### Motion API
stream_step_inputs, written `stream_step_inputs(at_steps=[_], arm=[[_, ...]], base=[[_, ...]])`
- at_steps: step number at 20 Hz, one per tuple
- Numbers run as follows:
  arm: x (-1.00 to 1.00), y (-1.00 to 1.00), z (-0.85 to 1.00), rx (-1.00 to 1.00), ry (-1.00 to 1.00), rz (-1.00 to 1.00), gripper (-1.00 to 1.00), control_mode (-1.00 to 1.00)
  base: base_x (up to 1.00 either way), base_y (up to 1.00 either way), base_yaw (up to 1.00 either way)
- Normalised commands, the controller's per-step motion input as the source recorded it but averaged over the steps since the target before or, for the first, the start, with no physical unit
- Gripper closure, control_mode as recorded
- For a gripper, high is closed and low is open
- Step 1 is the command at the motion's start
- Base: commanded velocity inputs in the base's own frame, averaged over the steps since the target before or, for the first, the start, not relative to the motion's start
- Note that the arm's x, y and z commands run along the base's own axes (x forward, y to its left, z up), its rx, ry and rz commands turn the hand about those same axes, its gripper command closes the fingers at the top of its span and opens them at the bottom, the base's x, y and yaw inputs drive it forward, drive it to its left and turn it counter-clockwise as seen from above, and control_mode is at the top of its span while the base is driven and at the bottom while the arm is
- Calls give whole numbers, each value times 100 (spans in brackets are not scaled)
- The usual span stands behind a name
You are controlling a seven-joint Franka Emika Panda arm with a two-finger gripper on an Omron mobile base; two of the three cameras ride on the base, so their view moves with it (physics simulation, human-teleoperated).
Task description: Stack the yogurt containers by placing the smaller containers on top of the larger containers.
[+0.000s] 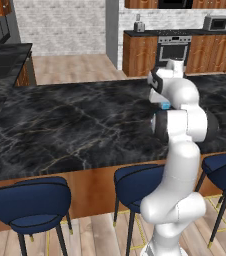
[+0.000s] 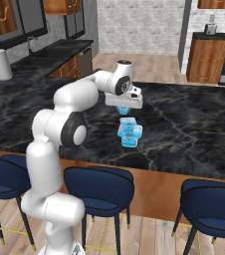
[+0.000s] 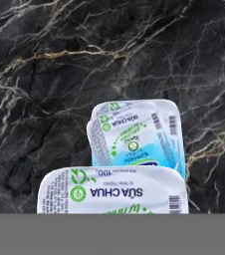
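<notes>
Stood stacked near the front edge of the desk: larger container at the bottom, a smaller container on top of it. Hung directly above that stack, apart from it: the end effector, closed on another small container. Ranged along the near side of the desk, below its edge: stools. Set well behind the desk, against the far wall: oven, cabinets.
</notes>
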Motion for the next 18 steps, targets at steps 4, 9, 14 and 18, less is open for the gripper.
stream_step_inputs(at_steps=[4, 9, 14, 18], arm=[[30, -13, 1, 0, 0, 0, 100, -100], [20, -12, 0, 0, 0, 0, 100, -100], [5, -5, -2, 0, 0, 0, 100, -100], [0, 0, -11, 0, 0, 0, 100, -100]], base=[[0, 0, 0], [0, 0, 0], [0, 0, 0], [0, 0, 0]])
